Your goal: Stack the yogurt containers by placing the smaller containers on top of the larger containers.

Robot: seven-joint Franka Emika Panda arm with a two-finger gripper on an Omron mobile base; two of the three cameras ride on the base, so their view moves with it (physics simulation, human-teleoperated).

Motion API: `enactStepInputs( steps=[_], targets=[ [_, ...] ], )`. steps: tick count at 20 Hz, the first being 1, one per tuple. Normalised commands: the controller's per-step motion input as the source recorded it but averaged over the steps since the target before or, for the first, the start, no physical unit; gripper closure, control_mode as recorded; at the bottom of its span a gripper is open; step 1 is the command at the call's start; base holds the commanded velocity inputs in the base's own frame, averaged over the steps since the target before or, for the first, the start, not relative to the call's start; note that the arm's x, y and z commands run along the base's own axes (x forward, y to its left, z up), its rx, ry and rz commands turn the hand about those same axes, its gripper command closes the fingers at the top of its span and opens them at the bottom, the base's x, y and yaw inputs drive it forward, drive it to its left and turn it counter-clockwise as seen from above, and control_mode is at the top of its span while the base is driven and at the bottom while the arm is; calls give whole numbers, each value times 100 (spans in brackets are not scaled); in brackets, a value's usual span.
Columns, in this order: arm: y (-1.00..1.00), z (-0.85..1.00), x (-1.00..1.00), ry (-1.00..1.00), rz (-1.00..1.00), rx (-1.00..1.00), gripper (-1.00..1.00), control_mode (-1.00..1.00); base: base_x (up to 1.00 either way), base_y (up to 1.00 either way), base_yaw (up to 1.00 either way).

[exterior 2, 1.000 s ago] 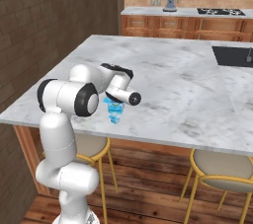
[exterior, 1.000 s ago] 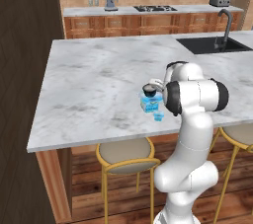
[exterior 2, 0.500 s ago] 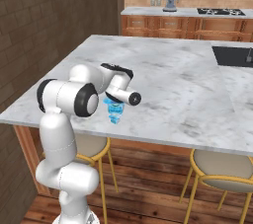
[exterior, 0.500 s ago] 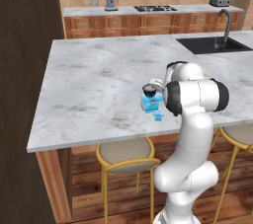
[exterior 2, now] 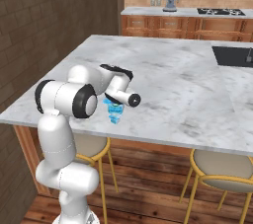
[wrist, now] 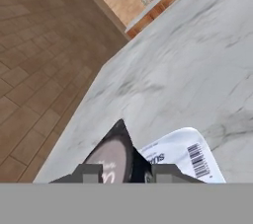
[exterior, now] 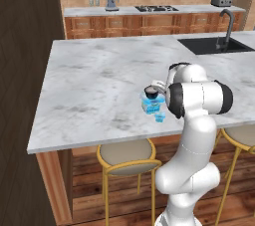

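Observation:
My gripper hangs over the front part of the marble island counter, shut on the dark round cup with a pale top. In the hand view the cup sits between my two fingertips. Directly under it is the squarish light-blue tub, whose white barcoded lid shows beside the cup. The dark cup is at the tub's top; I cannot tell whether it rests on it. A tiny light-blue cup stands on the counter just in front of the tub, close to the counter's edge.
A black sink with a dark faucet sits at the island's far right. Round stools stand under the front edge. A dark wall rises on the left. The back counter holds a coffee machine, hob and toaster.

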Motion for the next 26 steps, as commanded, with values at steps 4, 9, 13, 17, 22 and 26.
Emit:
enactStepInputs(
  steps=[4, 9, 13, 17, 22, 26],
  targets=[
    [0, 0, 0, 0, 0, 0, -100, -100, 0, 0, 0],
    [-5, 18, 1, 0, -1, 3, -100, -100, 0, 0, 0],
    [-11, 31, 0, 0, -3, 4, -100, -100, 0, 0, 0],
    [-26, 42, -2, 6, -3, 3, -100, -100, 0, 0, 0],
    [-20, 61, -9, 16, -5, 0, -100, -100, 0, 0, 0],
    [-8, 56, -25, 21, -6, -3, -100, -100, 0, 0, 0]
  ],
)
